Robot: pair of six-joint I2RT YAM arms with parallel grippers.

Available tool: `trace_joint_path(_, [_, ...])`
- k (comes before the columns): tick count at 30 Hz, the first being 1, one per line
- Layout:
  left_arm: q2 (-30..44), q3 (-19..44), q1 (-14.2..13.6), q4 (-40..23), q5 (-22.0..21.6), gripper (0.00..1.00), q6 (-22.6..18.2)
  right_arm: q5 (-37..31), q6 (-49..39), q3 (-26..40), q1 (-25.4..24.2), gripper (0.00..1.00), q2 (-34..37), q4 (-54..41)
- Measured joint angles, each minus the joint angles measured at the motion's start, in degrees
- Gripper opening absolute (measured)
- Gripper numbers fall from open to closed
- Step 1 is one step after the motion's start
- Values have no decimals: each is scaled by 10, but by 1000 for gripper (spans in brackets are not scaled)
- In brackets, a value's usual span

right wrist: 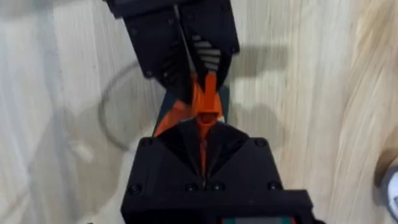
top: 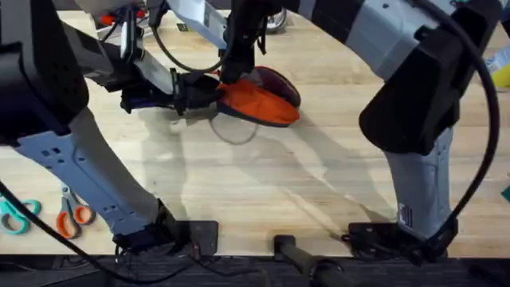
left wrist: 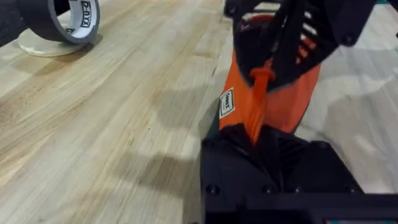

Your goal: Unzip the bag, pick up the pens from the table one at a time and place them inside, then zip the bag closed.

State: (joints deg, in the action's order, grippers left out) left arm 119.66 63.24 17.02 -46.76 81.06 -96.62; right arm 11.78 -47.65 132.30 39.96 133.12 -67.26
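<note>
Two sets of fingers meeting at one end of the orange bag point(top: 259, 102), well out on the light wooden desk point(top: 263, 183). Left fingers point(top: 209, 89) pinched shut on the bag's end fabric, seen in the left wrist view as black tips point(left wrist: 258, 140) closed over the orange cloth just below a small white label point(left wrist: 227, 103). Right fingers point(top: 233, 70) coming down from above, narrowed to a thin gap and gripping an orange strap-like tab point(right wrist: 204, 102) at the bag's top; whether the tab is the zipper pull, cannot tell. Same tab point(left wrist: 260, 99) showing in the left wrist view, stretched between the two sets of fingers, with the right fingers point(left wrist: 292, 46) directly beyond the left ones. Bag point(left wrist: 273, 93) lying on its side past the left tips, dark base point(top: 279, 80) turned to the near side. Near the left arm's base, orange-handled scissors point(top: 72, 215) and teal-handled scissors point(top: 16, 214) flat on the desk, well apart from both sets of fingers. Far off beyond the left fingers, a roll of dark tape point(left wrist: 59, 18) resting on a pale disc.
</note>
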Motion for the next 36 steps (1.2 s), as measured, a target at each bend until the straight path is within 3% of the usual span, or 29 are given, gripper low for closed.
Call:
trace_joint_path(14, [0, 0, 0, 0, 0, 40, 0, -1, 23, 8, -30, 31, 0, -60])
trace_joint_path(24, [0, 0, 0, 0, 1, 40, 0, -57, 53, 8, -37, 31, 0, -84])
trace_joint_path(36, [0, 0, 0, 1, 2, 40, 0, -61, 196, 8, -59, 32, 0, -119])
